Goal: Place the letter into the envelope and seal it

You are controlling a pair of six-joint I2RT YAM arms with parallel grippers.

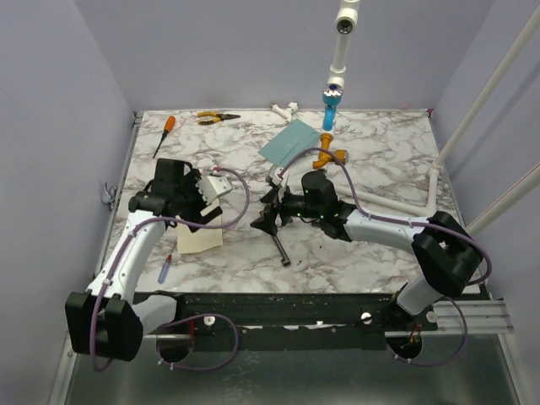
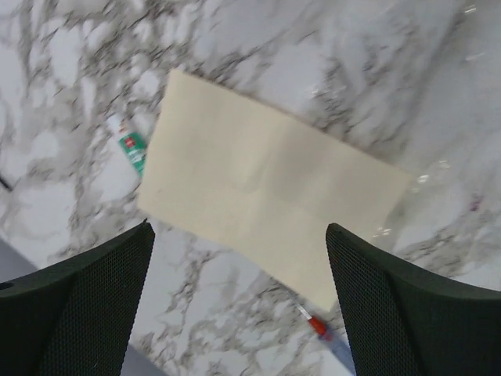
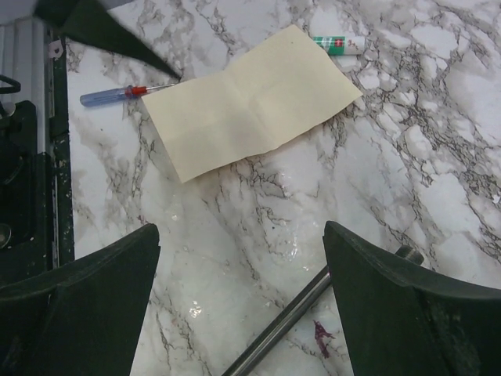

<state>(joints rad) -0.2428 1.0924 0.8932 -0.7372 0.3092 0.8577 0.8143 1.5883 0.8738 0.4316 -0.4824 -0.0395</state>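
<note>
You are barely started. The letter (image 1: 201, 239) lies flat on the tabletop (image 1: 380, 169), outside the envelope (image 1: 288, 142), which sits well apart from the letter, toward the far side and to its right. Your left tool (image 2: 239, 235) hangs directly over the letter with its jaws spread wide, gripping nothing. Your right tool (image 3: 239, 235) hovers to the right of the letter, likewise released and empty. Nothing is inserted and nothing is sealed. By my judgement, everything is left to do: pick up the letter, carry it to the envelope, slide it in, then close the flap.
</note>
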